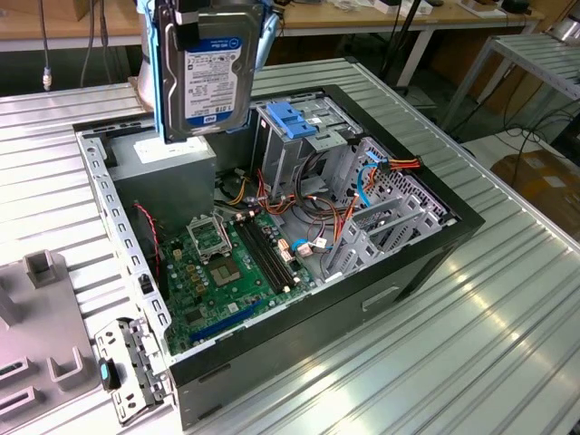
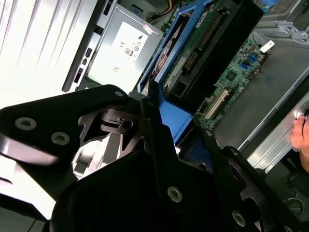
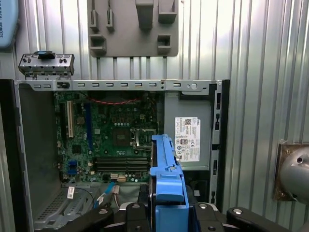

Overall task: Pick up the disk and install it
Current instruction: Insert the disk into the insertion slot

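The disk (image 1: 208,77), a dark hard drive in bright blue rails, hangs upright in the air over the grey power supply (image 1: 168,159) at the back corner of the open computer case (image 1: 426,263). My gripper (image 1: 214,11) is shut on its upper end. The first wrist view looks down the disk's blue rail (image 3: 166,176) edge-on, with the gripper (image 3: 167,212) clamped around it above the motherboard (image 3: 116,135). In the second wrist view the disk (image 2: 203,43) extends away from the black gripper (image 2: 166,113).
Inside the case stand a metal drive cage with a light-blue latch plate (image 1: 292,118) and bundles of coloured cables (image 1: 317,213). A grey fixture (image 1: 36,317) and a metal bracket (image 1: 127,362) lie on the ribbed table at the exterior view's left. A person's hand (image 2: 301,135) is near the case.
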Robot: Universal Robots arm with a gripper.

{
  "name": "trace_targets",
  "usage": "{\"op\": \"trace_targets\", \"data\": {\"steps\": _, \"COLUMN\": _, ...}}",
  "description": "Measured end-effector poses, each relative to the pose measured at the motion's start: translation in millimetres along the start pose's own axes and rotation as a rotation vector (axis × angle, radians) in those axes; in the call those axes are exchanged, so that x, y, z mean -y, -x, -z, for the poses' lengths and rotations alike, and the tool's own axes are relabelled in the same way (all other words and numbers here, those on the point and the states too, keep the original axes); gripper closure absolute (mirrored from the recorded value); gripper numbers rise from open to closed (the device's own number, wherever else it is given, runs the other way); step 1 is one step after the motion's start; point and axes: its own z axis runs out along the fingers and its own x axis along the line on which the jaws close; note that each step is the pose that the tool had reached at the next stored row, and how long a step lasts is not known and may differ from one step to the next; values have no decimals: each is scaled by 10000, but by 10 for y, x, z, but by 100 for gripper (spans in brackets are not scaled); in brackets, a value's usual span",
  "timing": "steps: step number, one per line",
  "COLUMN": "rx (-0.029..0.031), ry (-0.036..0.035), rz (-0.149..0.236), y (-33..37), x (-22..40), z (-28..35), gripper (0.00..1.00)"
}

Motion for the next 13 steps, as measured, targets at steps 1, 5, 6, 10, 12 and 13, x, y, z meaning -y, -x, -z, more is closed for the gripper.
{"op": "trace_targets", "data": {"steps": 1, "rx": -1, "ry": 0, "rz": 0, "y": -11, "x": 0, "z": 0, "gripper": 63}}
{"op": "trace_targets", "data": {"steps": 5, "rx": -9, "ry": 0, "rz": 1, "y": -55, "x": 0, "z": 0, "gripper": 63}}
{"op": "trace_targets", "data": {"steps": 6, "rx": -12, "ry": -1, "rz": 1, "y": -69, "x": 0, "z": 0, "gripper": 63}}
{"op": "trace_targets", "data": {"steps": 10, "rx": -31, "ry": 0, "rz": 4, "y": -103, "x": 0, "z": 0, "gripper": 63}}
{"op": "trace_targets", "data": {"steps": 12, "rx": -40, "ry": 0, "rz": 5, "y": -124, "x": 0, "z": 0, "gripper": 63}}
{"op": "trace_targets", "data": {"steps": 13, "rx": -44, "ry": 0, "rz": 6, "y": -134, "x": 1, "z": 0, "gripper": 63}}
